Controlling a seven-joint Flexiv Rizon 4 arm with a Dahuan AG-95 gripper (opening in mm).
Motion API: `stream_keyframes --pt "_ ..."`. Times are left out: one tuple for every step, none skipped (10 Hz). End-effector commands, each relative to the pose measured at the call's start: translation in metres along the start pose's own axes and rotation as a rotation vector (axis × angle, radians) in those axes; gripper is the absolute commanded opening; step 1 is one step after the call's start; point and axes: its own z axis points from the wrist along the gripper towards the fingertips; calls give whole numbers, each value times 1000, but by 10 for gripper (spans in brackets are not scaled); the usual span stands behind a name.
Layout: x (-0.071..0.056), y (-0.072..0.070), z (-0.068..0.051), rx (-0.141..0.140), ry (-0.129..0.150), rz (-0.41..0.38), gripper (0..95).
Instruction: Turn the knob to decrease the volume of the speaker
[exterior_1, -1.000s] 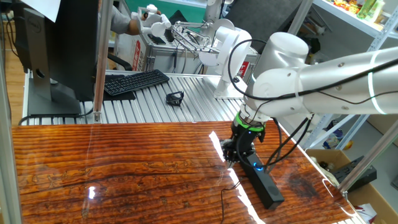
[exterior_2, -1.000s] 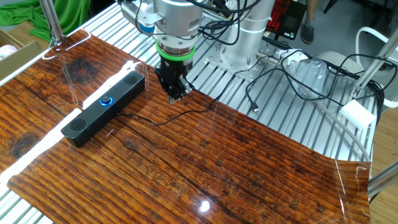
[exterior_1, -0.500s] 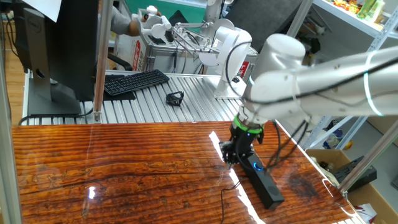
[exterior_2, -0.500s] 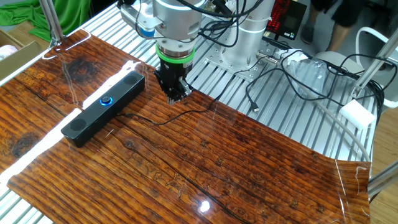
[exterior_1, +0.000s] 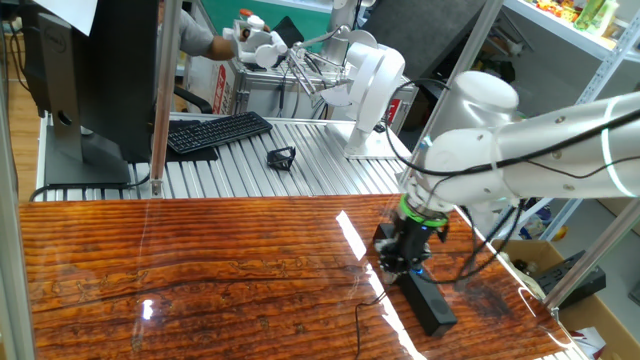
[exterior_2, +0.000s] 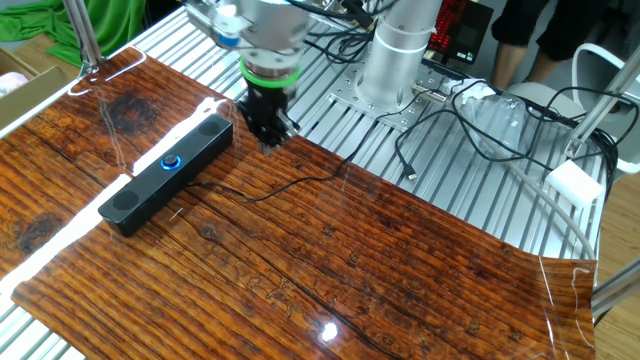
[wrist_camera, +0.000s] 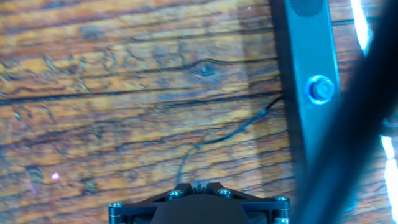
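Note:
The speaker (exterior_2: 165, 172) is a long slim black bar on the wooden table, with a thin black cable (exterior_2: 262, 192) trailing from it. The knob (exterior_2: 172, 161) glows blue on its top. My gripper (exterior_2: 268, 137) hangs above the table beside the speaker, on its cable side, empty, fingers together. In the one fixed view the gripper (exterior_1: 398, 262) is over the far half of the speaker (exterior_1: 428, 300). In the hand view the speaker (wrist_camera: 309, 56) and knob (wrist_camera: 321, 89) lie to the upper right of my gripper (wrist_camera: 196, 185), with the cable (wrist_camera: 231, 133) between.
A black keyboard (exterior_1: 218, 131) and a small black object (exterior_1: 282, 157) lie on the metal bench behind the table. A monitor (exterior_1: 90, 70) stands at the back left. Loose cables (exterior_2: 430, 130) lie by the robot base. A blurred dark band (wrist_camera: 354, 124) crosses the hand view's right side.
The gripper has moved sideways towards the speaker, leftwards in the other fixed view and rightwards in the one fixed view. The speaker has not moved.

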Motion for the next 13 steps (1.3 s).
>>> stream_keyframes --pt "10 -19 3 1 -5 -23 0" --pt "13 -29 4 1 -5 -42 0" --pt "15 -40 4 1 -6 -64 0" --pt "16 -50 5 -5 -6 -80 0" --pt "17 -60 7 -13 -7 -94 0" --pt "17 -72 9 -15 -11 -116 0" --pt "17 -76 9 -16 -12 -123 0" --pt "17 -87 12 -18 -18 -140 0" --pt "17 -92 14 -17 -24 -154 0" --pt "18 -97 15 -18 -29 -167 0" --pt "18 -103 16 -19 -33 -180 0" --pt "18 -108 18 -20 -35 -191 0" --pt "18 -111 18 -20 -38 -199 0"
